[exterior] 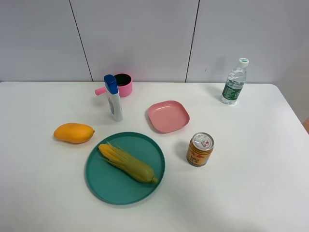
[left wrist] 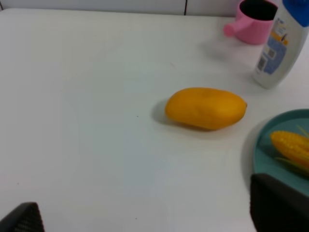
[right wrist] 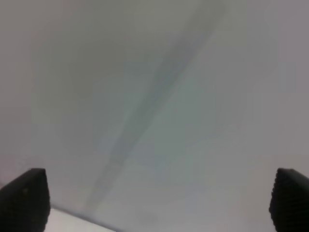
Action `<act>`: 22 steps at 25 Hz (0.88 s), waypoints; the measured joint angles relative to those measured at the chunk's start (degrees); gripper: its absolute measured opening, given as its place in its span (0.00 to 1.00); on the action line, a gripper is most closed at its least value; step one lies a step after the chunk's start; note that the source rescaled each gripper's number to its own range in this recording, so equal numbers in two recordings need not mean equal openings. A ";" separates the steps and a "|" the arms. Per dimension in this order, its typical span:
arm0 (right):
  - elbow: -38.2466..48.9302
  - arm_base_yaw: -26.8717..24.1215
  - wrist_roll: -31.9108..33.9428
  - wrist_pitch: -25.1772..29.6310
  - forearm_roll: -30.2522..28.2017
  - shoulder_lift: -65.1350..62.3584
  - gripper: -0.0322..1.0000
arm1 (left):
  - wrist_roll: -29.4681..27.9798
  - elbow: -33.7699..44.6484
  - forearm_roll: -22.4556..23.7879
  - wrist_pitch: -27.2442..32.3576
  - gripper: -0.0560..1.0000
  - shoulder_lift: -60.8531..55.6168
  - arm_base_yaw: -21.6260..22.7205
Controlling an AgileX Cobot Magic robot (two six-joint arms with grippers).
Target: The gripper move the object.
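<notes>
The orange-yellow mango [exterior: 74,133] lies on the white table [exterior: 251,193] at the left, just left of the teal plate [exterior: 125,186]. It also shows in the left wrist view [left wrist: 206,108], lying on its side. My left gripper [left wrist: 149,215] is open and empty, short of the mango and apart from it; only its two black fingertips [left wrist: 277,205] show at the frame's corners. My right gripper [right wrist: 157,200] is open and empty, facing the grey wall. Neither arm shows in the exterior high view.
A corn cob [exterior: 128,163] lies on the teal plate. A white bottle with a blue cap [exterior: 113,98] and a pink cup [exterior: 121,84] stand behind the mango. A pink square plate [exterior: 168,116], an orange can [exterior: 200,149] and a water bottle [exterior: 234,82] stand to the right.
</notes>
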 joint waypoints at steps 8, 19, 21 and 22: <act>-0.07 -13.89 -1.72 7.01 -3.92 -12.18 0.77 | 0.00 0.00 0.00 0.00 1.00 0.00 0.00; 3.13 -14.12 -9.41 10.07 -0.39 -37.21 0.77 | 0.00 0.00 0.00 0.00 1.00 0.00 0.00; 8.20 -14.12 -10.32 10.07 1.35 -42.41 0.77 | 0.00 0.00 0.00 0.00 1.00 0.00 0.00; 10.83 -14.12 -10.49 10.13 2.14 -44.80 0.77 | 0.00 0.00 0.00 0.00 1.00 0.00 0.00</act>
